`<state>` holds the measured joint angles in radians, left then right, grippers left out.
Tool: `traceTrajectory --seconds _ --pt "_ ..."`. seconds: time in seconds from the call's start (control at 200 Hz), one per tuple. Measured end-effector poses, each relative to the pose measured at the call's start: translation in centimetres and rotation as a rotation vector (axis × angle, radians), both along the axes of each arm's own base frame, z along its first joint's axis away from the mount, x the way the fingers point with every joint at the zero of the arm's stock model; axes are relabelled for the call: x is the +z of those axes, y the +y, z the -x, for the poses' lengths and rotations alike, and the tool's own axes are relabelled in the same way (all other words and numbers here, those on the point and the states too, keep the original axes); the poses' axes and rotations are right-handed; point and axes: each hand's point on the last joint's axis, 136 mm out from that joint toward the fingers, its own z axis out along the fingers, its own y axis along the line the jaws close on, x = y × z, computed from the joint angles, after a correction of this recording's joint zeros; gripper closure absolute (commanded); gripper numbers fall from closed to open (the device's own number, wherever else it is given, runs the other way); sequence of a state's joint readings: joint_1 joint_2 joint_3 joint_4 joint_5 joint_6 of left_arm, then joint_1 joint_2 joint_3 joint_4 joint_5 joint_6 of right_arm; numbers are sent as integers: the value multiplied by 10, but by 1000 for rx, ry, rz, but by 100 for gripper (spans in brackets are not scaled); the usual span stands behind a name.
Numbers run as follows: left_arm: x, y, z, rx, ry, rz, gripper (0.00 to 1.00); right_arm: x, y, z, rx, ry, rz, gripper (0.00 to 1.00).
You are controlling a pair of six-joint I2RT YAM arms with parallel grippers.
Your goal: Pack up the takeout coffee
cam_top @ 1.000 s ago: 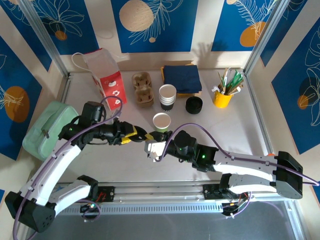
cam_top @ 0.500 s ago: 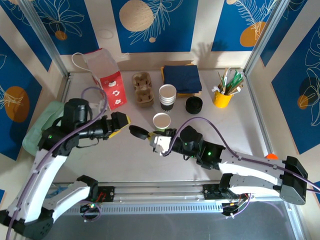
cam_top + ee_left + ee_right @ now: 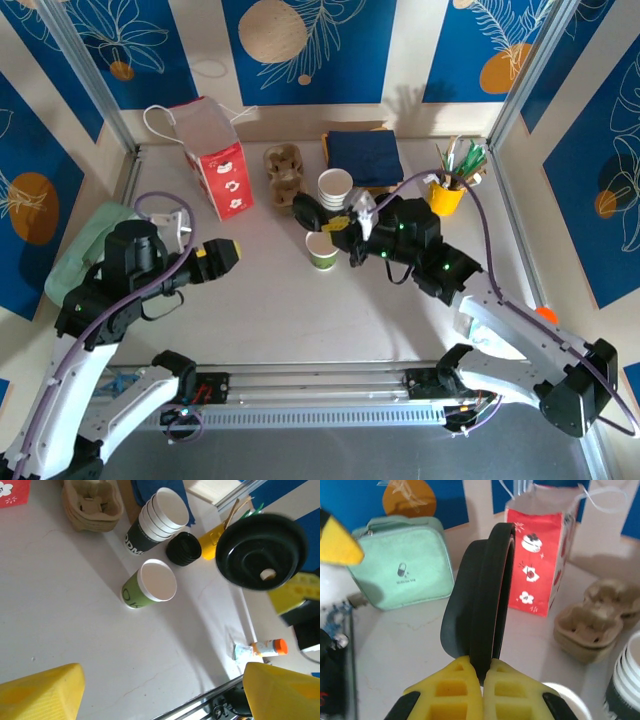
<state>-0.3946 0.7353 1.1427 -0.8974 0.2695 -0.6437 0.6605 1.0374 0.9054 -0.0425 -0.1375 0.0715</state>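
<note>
The takeout coffee cup [image 3: 322, 250] [image 3: 147, 585], green-sided with a white rim, stands upright and lidless mid-table. Its round black lid [image 3: 308, 212] [image 3: 260, 550] [image 3: 480, 615] hangs in the air just behind and above the cup, pinched edge-on at its rim. My right gripper [image 3: 337, 224] [image 3: 482, 667] is shut on that lid. My left gripper [image 3: 226, 252] [image 3: 160, 695] stands open and empty well to the left of the cup, its yellow fingers wide apart.
At the back stand a red paper bag [image 3: 215, 165], cardboard cup carriers [image 3: 285, 165], stacked cups [image 3: 335, 188], navy napkins [image 3: 365, 155] and a yellow cup of sticks [image 3: 445, 190]. Spare black lids [image 3: 184, 549] sit beside the stack. A mint pouch [image 3: 85, 245] lies left.
The left gripper let go of the lid, opened and drew back to the left. The right gripper, shut on the lid, carried it toward the back, just behind the green cup.
</note>
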Motion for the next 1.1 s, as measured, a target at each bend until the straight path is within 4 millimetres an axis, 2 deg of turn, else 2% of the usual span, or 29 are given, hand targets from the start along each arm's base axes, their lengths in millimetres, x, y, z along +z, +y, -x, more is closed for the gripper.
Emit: traceTrajectory --seconds 0.135,0.31,0.415,0.62,0.815,1.1 --pt "0 -1 -4 -4 -21 -6 18 -4 -18 -19 -61 178 -74 100" --pt "-2 -2 -9 0 -33 -7 17 -25 -39 -44 -126 460 -152 100" --pt "-4 -2 -10 0 -36 -6 18 -39 -47 -51 -150 590 -180 100" --pt "-7 -2 -13 6 -24 -14 18 -50 -45 -49 -111 771 -238 100" --pt "-13 -4 -18 9 7 -20 18 -76 -39 -53 -114 924 -240 100" --pt "-30 -7 -18 9 64 -21 18 -90 -35 -49 -149 982 -225 100"
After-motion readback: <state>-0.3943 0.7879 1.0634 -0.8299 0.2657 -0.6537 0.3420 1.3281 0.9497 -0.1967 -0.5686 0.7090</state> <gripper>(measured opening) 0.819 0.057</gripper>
